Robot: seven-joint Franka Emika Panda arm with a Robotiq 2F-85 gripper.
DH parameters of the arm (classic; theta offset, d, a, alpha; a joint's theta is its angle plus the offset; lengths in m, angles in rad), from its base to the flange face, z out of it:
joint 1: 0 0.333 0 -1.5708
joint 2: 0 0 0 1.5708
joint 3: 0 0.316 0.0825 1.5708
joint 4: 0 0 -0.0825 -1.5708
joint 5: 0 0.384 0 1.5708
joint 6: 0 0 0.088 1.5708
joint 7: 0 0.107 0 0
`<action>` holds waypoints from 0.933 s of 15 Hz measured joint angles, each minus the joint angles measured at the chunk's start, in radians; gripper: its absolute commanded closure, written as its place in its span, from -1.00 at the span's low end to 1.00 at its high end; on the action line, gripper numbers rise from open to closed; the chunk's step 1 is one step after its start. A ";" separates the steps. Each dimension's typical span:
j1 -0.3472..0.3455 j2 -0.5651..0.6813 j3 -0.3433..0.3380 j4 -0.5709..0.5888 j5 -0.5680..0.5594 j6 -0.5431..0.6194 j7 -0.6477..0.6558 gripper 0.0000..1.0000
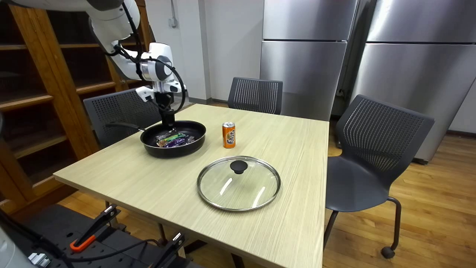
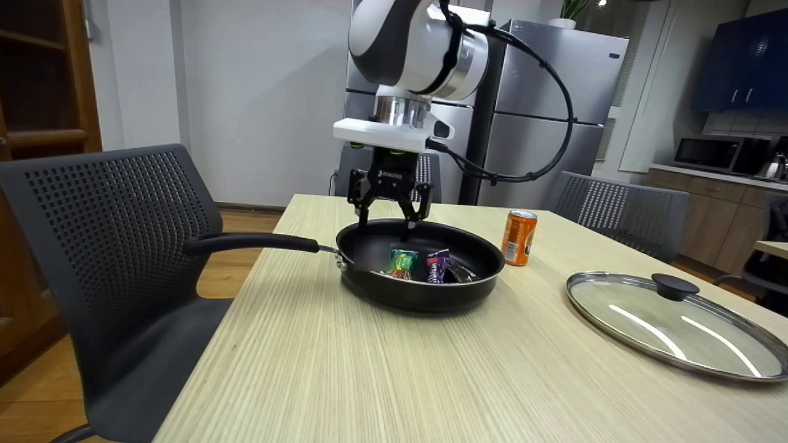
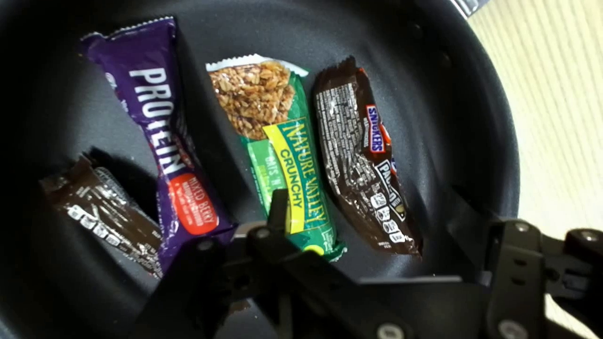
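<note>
The gripper (image 2: 386, 225) points downward at the black frying pan (image 2: 425, 296), just above the centre of the frame in an exterior view; its fingers (image 3: 279, 209) stand spread apart, pinching nothing; in the wrist view the pan holds a purple protein bar (image 3: 160, 117) toward the upper left, a green Nature Valley bar (image 3: 287, 160) near the centre, a brown Snickers bar (image 3: 358, 160) just right of that, and a second brown-wrapped bar (image 3: 106, 214) at the left, its lower end meeting the purple wrapper; one fingertip overlaps the green wrapper from this angle, and whether it touches cannot be told; the pan's handle (image 2: 252, 243) reaches toward the left side of the frame in both exterior views; an orange Fanta can (image 1: 229, 135) stands upright near the middle of the frame, to the right of the pan; the glass lid (image 1: 238, 190) lies below it, black knob (image 1: 238, 166) upward; pan, can and lid rest on a pale wooden table (image 1: 160, 178); dark chairs (image 1: 353, 186) stand around it, steel refrigerators (image 1: 305, 74) rise at the upper right, and a wooden cabinet (image 1: 63, 95) lines the left edge.
</note>
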State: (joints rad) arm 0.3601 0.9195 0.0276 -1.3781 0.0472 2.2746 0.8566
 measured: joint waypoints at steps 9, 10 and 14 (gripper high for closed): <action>0.005 -0.082 0.001 -0.078 0.006 0.014 0.000 -1.00; 0.007 -0.103 0.001 -0.103 0.006 0.021 0.000 -1.00; 0.015 -0.205 0.001 -0.239 0.005 0.078 0.000 -1.00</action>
State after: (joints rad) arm 0.3750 0.7143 0.0290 -1.6168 0.0526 2.3530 0.8566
